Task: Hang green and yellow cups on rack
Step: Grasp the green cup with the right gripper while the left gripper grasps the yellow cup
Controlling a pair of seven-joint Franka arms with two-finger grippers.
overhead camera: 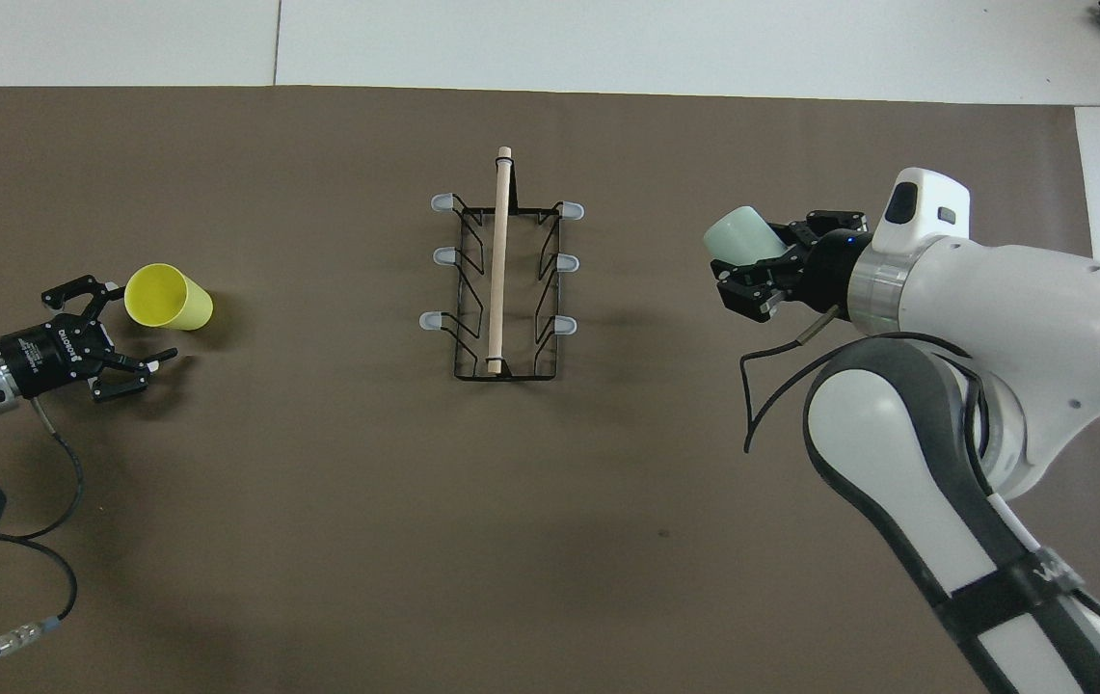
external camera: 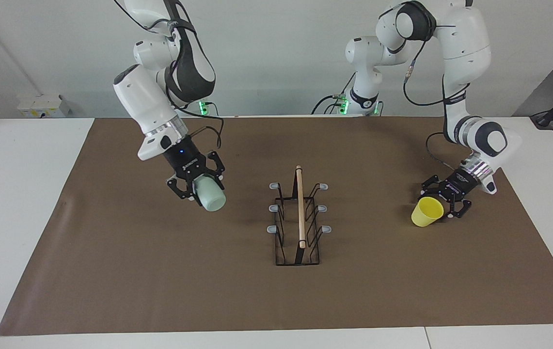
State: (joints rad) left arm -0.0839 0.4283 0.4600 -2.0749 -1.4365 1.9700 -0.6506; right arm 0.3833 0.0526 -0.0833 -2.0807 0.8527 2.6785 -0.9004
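Observation:
My right gripper (external camera: 207, 190) is shut on the pale mint green cup (external camera: 212, 197) and holds it tilted in the air, over the mat on the right arm's side of the rack; both also show in the overhead view, the gripper (overhead camera: 752, 265) and the cup (overhead camera: 740, 234). The black wire rack (external camera: 300, 213) with its wooden rod stands mid-mat (overhead camera: 499, 270), all prongs bare. The yellow cup (external camera: 426, 212) stands upright on the mat (overhead camera: 169, 297). My left gripper (external camera: 438, 203) is open, low beside the cup, not closed on it.
A brown mat (external camera: 160, 271) covers the white table (external camera: 14, 194). A white box (external camera: 39, 105) sits at the table's edge near the right arm's base. The left arm's cable (overhead camera: 58, 453) trails over the mat.

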